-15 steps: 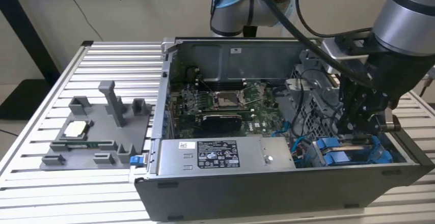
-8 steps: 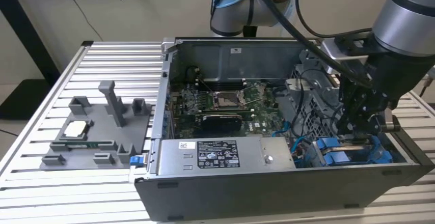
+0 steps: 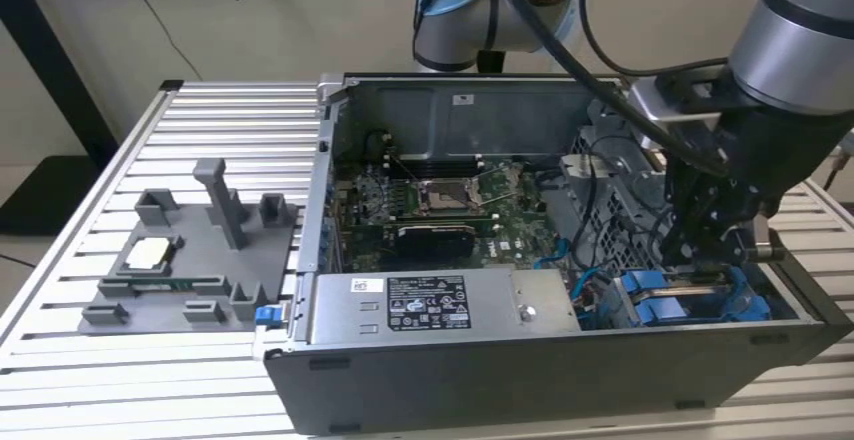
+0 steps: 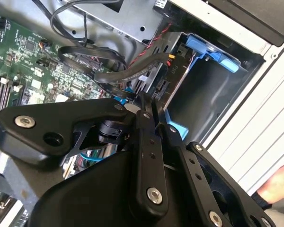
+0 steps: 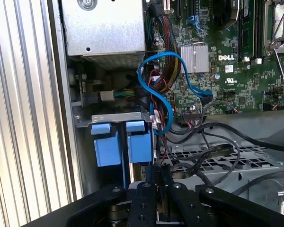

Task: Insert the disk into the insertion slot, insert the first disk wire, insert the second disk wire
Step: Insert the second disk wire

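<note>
Exterior view: black pincer [image 3: 710,265] above blue-railed disk [image 3: 667,295].

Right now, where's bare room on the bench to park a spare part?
Free: slatted bench top behind the grey fixture tray, and the strip in front of it. Crowded: inside the case, where cables and the gripper crowd the blue drive carriers.

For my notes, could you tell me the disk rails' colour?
Bright blue disk rails, best in the first wrist view.

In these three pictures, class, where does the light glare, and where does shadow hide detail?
Exterior view: the light falls evenly, with a soft sheen on the table slats. Second wrist view: the pale slats glare, while the gripper is a dark mass. First wrist view: the slats are bright, and shadow hides the bay beneath the blue carrier tabs.
</note>
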### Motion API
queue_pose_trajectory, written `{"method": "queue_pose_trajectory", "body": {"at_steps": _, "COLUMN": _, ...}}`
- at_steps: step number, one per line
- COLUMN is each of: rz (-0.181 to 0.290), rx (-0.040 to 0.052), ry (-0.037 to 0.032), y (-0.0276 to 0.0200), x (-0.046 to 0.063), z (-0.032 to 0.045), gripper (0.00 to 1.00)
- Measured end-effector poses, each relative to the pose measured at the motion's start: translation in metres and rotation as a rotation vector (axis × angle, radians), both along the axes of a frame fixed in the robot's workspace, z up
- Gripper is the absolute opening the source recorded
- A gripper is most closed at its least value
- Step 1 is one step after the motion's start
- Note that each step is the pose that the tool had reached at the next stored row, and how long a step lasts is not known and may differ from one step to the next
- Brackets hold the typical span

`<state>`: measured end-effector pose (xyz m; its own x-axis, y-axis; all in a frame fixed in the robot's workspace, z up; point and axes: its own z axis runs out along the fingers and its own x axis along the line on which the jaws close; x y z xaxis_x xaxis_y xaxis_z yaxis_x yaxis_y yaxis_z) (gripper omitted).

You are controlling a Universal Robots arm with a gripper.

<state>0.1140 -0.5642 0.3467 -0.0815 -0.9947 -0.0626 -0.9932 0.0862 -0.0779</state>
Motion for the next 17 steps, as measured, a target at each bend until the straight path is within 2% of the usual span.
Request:
{"method": "queue_pose_trajectory", "body": {"at_steps": 6, "rz": 0.0, "rx": 0.0, "ry": -0.0082, "y": 0.0, "x": 0.0, "z": -0.0033, "gripper": 0.16}}
{"method": "queue_pose_trajectory", "body": {"at_steps": 11, "rz": 0.0, "rx": 0.0, "ry": -0.0182, "y": 0.0, "x": 0.0001, "z": -0.0076, "gripper": 0.16}}
{"method": "queue_pose_trajectory", "body": {"at_steps": 13, "rz": 0.0, "rx": -0.0003, "ry": -0.0198, "y": 0.0, "x": 0.0006, "z": -0.008, "gripper": 0.16}}
{"method": "queue_pose_trajectory", "body": {"at_steps": 14, "rz": 0.0, "rx": -0.0006, "ry": -0.0198, "y": 0.0, "x": 0.0006, "z": -0.0074, "gripper": 0.16}}
{"method": "queue_pose_trajectory", "body": {"at_steps": 17, "rz": 0.0, "rx": -0.0032, "ry": -0.0197, "y": -0.0001, "x": 0.0006, "z": 0.0019, "gripper": 0.16}}
